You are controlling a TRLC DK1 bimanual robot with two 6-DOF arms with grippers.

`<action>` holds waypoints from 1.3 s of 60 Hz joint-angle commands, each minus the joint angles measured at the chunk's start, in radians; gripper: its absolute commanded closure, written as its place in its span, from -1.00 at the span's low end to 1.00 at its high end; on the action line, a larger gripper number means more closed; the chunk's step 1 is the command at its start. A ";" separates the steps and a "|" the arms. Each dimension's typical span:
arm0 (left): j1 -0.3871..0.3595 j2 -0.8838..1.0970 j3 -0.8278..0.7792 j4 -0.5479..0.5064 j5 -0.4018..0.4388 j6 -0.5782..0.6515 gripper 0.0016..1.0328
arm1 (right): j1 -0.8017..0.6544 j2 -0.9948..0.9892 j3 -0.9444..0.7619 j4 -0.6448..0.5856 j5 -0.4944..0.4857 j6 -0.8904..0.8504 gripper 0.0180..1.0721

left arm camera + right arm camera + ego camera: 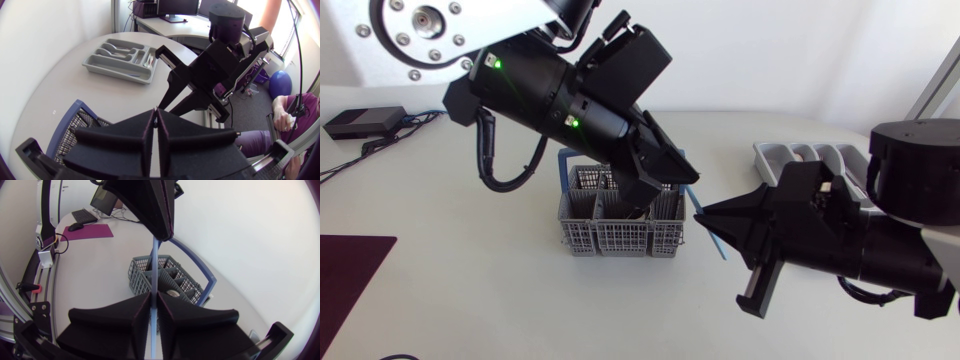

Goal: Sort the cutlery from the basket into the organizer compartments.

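Observation:
Above the grey cutlery basket (620, 236), a thin light-blue cutlery piece (716, 242) hangs slanted, its upper end hidden. My left gripper (688, 178), coming down from the back left, is shut on its upper end. My right gripper (704, 213) comes in from the right, and its fingers press the piece from both sides lower down. In the right wrist view the blue piece (155, 265) runs from between my right gripper's (154, 297) fingers up to the left gripper (162, 232). The grey organizer (802, 154) lies at the back right with silver cutlery in it.
The basket (170, 280) has a blue handle and several compartments. A dark purple mat (350, 270) lies at the front left, and a black box (360, 121) with cables sits at the back left. The organizer (120, 62) is beyond my right gripper (164, 102).

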 commanded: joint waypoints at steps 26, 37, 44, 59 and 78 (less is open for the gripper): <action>0.070 0.001 0.019 0.091 0.020 -0.127 -0.09 | 0.003 0.018 0.008 -0.020 0.008 0.025 0.89; 0.188 -0.013 0.070 0.182 0.019 -0.223 -0.57 | -0.023 -0.015 -0.020 -0.052 0.008 0.016 0.89; 0.251 -0.005 0.090 0.199 -0.006 -0.239 -0.62 | -0.067 -0.045 -0.040 -0.084 0.005 -0.009 0.89; 0.225 0.074 0.101 0.036 -0.151 -0.113 -0.61 | -0.283 -0.041 -0.077 -0.106 -0.032 -0.092 0.89; 0.113 0.163 0.085 -0.114 -0.371 -0.081 -0.60 | -0.618 0.182 -0.040 -0.022 -0.064 -0.142 0.89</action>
